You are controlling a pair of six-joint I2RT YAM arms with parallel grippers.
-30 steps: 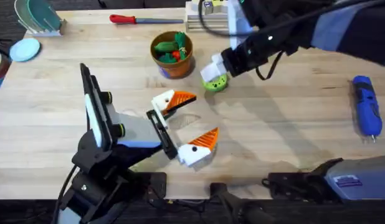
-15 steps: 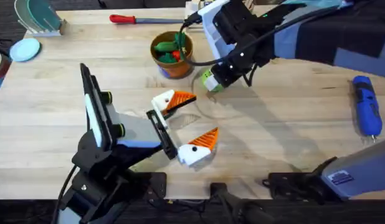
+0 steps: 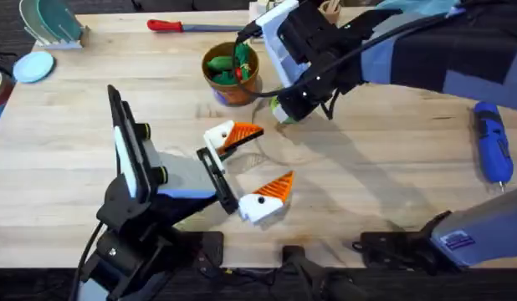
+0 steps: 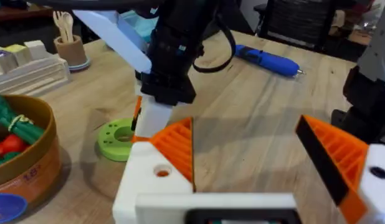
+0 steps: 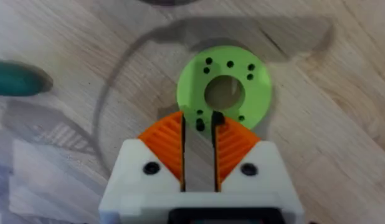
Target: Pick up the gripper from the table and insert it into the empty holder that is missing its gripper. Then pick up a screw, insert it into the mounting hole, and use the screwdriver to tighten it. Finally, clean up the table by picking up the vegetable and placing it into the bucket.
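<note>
**Hovering over the green disc, right fingers nearly shut**

Reaching across the worktop (image 3: 392, 180), the right gripper (image 5: 199, 127) sits low over the green disc (image 5: 223, 92), and from its wrist camera the two orange fingers (image 5: 166, 144) stand close together with just a thin slit between them. Their tips reach the disc's near rim, and nothing is caught in the slit. Just beyond the fingers lies the disc's centre hole, ringed by small dark holes. Off to one side of them, a dark green rounded end pokes into that wrist view at the edge; what it is, I cannot tell.

From overhead, the right gripper (image 3: 285, 107) is just beside the bucket (image 3: 232, 73), which has green and red toys above its rim.

Over to the left gripper (image 3: 250, 167): its fingers are wide apart, nothing between them, both orange ribbed pieces in place on the white blocks. One finger (image 4: 177, 149) points toward the disc (image 4: 121, 139) and the right arm's white finger block just past it; the other finger (image 4: 332, 158) stands well to the side.

The blue screwdriver (image 3: 491, 142) lies well apart from both sets of fingers, far out beyond the right arm. A red-handled tool (image 3: 179, 26) rests beyond the bucket.
</note>
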